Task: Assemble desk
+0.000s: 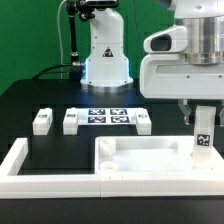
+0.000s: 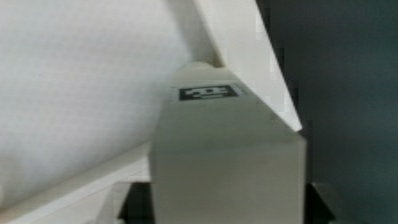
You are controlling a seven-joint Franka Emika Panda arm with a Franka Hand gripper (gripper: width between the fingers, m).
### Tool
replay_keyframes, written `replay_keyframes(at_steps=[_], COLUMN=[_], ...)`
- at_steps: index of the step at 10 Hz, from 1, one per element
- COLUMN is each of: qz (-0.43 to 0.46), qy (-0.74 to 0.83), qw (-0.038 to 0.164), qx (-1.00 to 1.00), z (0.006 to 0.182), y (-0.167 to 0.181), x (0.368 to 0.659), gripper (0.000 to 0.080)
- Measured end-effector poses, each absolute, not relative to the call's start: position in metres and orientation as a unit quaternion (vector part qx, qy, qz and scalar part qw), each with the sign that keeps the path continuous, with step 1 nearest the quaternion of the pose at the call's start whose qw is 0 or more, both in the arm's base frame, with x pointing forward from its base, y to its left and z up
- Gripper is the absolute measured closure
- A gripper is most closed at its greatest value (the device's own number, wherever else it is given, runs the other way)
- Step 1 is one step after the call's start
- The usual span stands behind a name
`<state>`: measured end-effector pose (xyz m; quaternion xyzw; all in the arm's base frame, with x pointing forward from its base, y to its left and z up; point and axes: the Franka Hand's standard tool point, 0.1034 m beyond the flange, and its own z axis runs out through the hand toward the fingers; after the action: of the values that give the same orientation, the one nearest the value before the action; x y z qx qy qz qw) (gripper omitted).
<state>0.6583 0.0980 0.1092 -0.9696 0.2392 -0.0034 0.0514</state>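
Your fingers are clamped on both sides of a white block leg, held upright with its black-and-white tag facing the exterior camera. It stands over the end of the white tray top at the exterior view's right; whether it touches is unclear. The rimmed top lies on the black desk, just beside the white border bars. Behind it, three loose legs flank the marker board. A green backdrop closes the room. Both views show the fingers' contact; both show the desk.
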Motion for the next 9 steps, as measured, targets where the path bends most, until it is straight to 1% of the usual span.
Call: replay_keyframes(at_steps=[1,2,3,4,5,6,9], qz=[0.019,0.021,0.037,0.048,0.053,0.054,0.054], qy=[0.296,0.334,0.429,0.519,0.573,0.618,0.695], qw=[0.041,0.034,0.041,0.046,0.043,0.043,0.050], qx=[-0.954,-0.942,-0.902,-0.852,-0.817,-0.783,-0.715], z=[0.108,0.111,0.116,0.113,0.115,0.117,0.111], y=[0.095,0.097,0.100,0.101,0.104,0.104,0.100], x=[0.669,0.664,0.655,0.655,0.656,0.657,0.657], gripper=[0.0507,0.0507,0.0507,0.0506,0.0506,0.0506,0.0506])
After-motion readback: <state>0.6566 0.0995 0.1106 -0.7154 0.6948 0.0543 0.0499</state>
